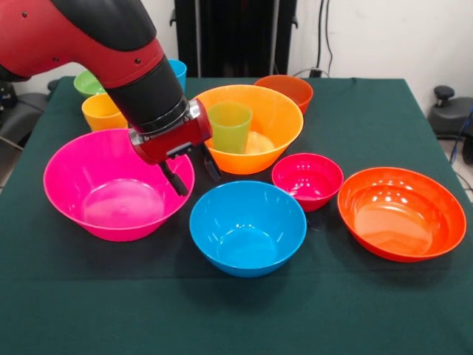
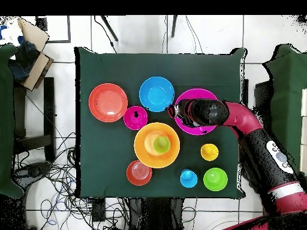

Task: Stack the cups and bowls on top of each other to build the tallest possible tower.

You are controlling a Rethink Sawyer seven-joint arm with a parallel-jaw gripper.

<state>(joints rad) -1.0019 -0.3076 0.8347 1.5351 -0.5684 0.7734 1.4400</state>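
My gripper (image 1: 191, 171) (image 2: 172, 111) is open and holds nothing; it hangs over the rim of the big pink bowl (image 1: 111, 188) (image 2: 198, 130) on the side facing the big orange bowl (image 1: 270, 122) (image 2: 147, 150). A green cup (image 1: 230, 126) (image 2: 161, 144) stands upright inside that orange bowl. The medium blue bowl (image 1: 247, 225) (image 2: 156, 94), small magenta bowl (image 1: 307, 180) (image 2: 135, 117) and wide red-orange bowl (image 1: 401, 212) (image 2: 108, 102) sit singly on the cloth. My arm hides part of the pink bowl in the overhead view.
On the robot's side of the green tablecloth (image 1: 355, 310) stand a small orange-red bowl (image 1: 287, 89) (image 2: 139, 172), a blue cup (image 1: 178, 72) (image 2: 189, 178), a yellow-orange cup (image 1: 100, 112) (image 2: 209, 152) and a small green bowl (image 1: 86, 83) (image 2: 215, 179). Chairs and cables surround the table.
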